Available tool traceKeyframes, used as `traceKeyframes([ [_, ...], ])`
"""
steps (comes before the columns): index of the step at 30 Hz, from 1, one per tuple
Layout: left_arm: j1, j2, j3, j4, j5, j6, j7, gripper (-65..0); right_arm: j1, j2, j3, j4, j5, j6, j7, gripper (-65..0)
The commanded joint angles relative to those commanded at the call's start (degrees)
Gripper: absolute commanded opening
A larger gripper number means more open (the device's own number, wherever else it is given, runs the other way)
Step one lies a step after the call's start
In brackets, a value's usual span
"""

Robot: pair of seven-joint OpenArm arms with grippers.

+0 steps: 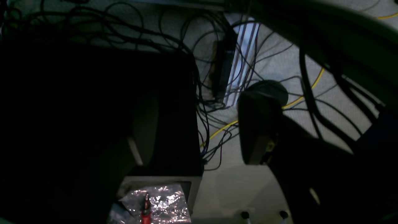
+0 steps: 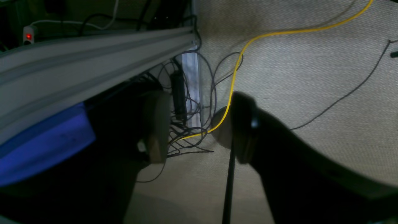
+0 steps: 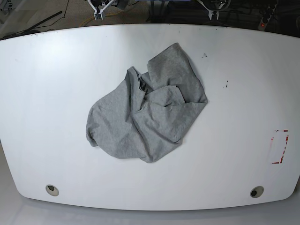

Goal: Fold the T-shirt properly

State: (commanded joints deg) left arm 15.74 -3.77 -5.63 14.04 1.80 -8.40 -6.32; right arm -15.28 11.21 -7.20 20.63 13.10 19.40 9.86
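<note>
White tabletop (image 3: 56,93) fills most of the base view, its corners rounded along the near edge, with a round dark-centred fitting (image 3: 52,190) in the near-left corner and a matching insert (image 3: 257,191) in the near-right one. Grey T-shirt (image 3: 145,112) lies around the middle of it, crumpled and unfolded into no neat shape, one part reaching toward the far side and slightly right, another spreading to the near left; folds overlap at its centre. Red marks (image 3: 282,147) show on the surface near the right edge, plus small dark specks (image 3: 227,84) right of the cloth. Both my pincers are past the far edge, well apart from the shirt: my right gripper (image 3: 99,16) at the view's left, my left gripper (image 3: 213,15) at the view's right. In the left wrist view, my left fingers (image 1: 255,133) are spread, nothing between them; beyond them I see tangled black cables (image 1: 199,77), a yellow cable (image 1: 222,129), a dark round disc (image 1: 272,90) and a metal strip (image 1: 241,62) on grey flooring (image 1: 236,186). Shiny clear plastic packaging (image 1: 168,202) with something red-handled (image 1: 146,211) sits at the bottom. In the right wrist view, my right fingers (image 2: 244,130) are spread too, also holding nothing; the yellow cable runs behind them over grey carpet, a blue object (image 2: 46,144) is at left under a pale rail (image 2: 93,62), and a red light (image 2: 29,36) glows upper left.
</note>
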Motion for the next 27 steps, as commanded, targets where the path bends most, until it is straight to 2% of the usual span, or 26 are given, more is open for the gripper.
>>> traceKeyframes([
  [1, -3.65, 0.48, -3.3, -0.28, 0.62, -0.08, 5.58, -28.1, 2.31, -1.85, -0.31, -0.72, 0.04, 0.43, -1.2, -35.2],
  [9, -3.65, 0.48, -3.3, -0.11, 0.62, -0.08, 5.49, -28.1, 2.31, -1.94, -0.23, -0.63, -3.47, 0.43, -1.2, -35.4],
  [18, -3.39, 0.48, -3.3, -0.02, 0.53, -0.08, 5.49, -28.1, 1.61, -1.94, -0.05, -0.1, -3.39, 0.43, -1.2, -35.8],
  [23, -2.77, 0.48, -3.3, 2.36, 0.53, -0.08, 5.49, -28.2, -2.43, -1.76, -0.05, 7.02, -3.39, 0.43, -1.2, -35.8],
  [27, 1.98, 0.39, -3.3, 10.09, 0.53, -0.08, 5.84, -28.2, -5.6, -1.76, -0.05, 11.5, -3.3, 0.43, -1.47, -35.8],
])
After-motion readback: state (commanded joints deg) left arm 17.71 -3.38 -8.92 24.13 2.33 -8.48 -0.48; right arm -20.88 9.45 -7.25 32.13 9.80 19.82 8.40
